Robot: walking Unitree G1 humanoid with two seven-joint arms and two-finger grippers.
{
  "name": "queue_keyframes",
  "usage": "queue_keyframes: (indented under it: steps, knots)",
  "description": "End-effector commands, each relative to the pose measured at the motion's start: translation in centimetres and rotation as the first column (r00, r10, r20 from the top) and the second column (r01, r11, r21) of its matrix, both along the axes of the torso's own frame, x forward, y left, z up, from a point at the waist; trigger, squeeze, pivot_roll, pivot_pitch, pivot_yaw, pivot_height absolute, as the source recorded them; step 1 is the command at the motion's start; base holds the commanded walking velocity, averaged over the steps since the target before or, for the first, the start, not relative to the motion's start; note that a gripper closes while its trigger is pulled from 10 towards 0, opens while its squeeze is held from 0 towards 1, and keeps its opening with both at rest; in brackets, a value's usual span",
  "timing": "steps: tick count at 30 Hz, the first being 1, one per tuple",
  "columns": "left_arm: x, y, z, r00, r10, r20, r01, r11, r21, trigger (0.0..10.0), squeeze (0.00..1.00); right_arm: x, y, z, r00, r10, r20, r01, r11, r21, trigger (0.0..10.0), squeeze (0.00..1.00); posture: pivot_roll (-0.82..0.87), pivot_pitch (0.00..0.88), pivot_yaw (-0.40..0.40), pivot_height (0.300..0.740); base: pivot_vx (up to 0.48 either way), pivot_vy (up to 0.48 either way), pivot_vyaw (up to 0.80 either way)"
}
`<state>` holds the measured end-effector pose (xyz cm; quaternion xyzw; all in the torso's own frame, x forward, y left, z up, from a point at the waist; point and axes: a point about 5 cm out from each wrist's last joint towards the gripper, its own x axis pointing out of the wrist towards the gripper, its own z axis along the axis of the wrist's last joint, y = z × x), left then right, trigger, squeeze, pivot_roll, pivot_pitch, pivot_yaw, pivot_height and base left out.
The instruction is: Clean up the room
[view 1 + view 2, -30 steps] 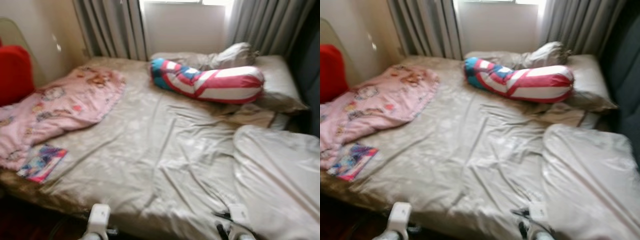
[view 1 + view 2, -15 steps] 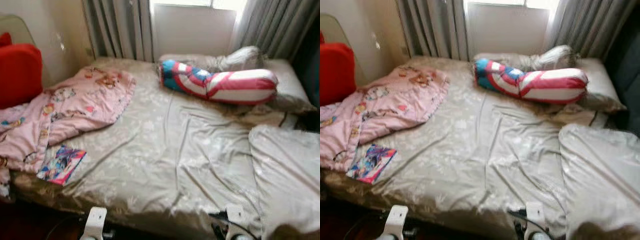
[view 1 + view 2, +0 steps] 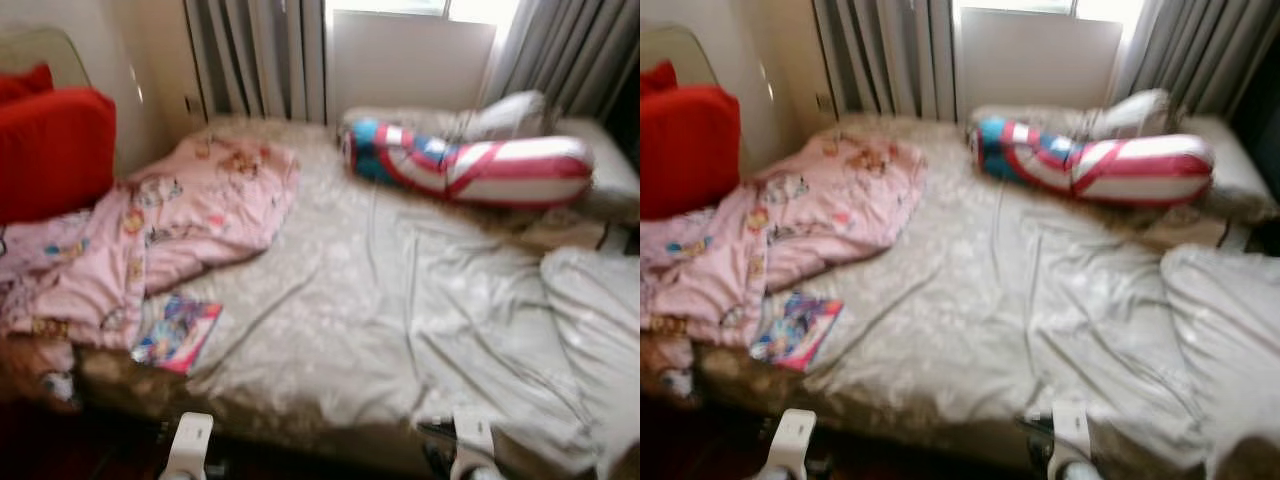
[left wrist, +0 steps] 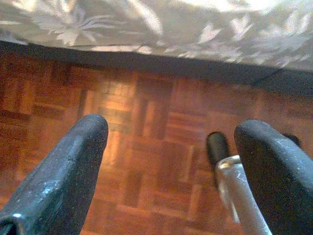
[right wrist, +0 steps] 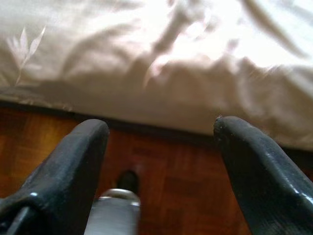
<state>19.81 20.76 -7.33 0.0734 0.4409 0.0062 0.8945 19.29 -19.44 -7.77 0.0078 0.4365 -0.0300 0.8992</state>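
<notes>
view panned left vs earlier, items unmoved | book [image 3: 177, 333] at bed [image 3: 400, 310] left edge by pink blanket [image 3: 170, 230] | left end effector [image 4: 171, 161] & right end effector [image 5: 161, 166] released, empty, low over floor

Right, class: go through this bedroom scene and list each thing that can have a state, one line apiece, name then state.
pink blanket: crumpled, heaped on the bed's left side
book: closed, flat near the bed's front edge
striped bolster: lying on its side by the pillows
bed sheet: wrinkled
curtains: drawn aside from the window
left gripper: open, above the floor
right gripper: open, at the bed's edge
</notes>
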Motion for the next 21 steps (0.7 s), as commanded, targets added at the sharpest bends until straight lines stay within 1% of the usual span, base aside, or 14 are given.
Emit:
queue_keyframes:
  steps: [1,21]
  knots:
    - [0.06,-0.47,-0.06,1.000,-0.015,-0.006,0.015,1.000,-0.011,10.0,0.00,-0.42,-0.44,-0.15,1.000,-0.017,-0.011,0.017,1.000,-0.003,10.0,0.00,-0.07,0.000,-0.010,0.740,0.000,0.480,0.00]
    - [0.07,-0.39,-0.04,1.000,-0.013,-0.005,0.013,1.000,-0.008,10.0,0.00,-0.37,-0.33,-0.15,1.000,-0.013,-0.011,0.013,1.000,0.000,10.0,0.00,-0.07,0.000,-0.008,0.740,0.000,0.480,0.00]
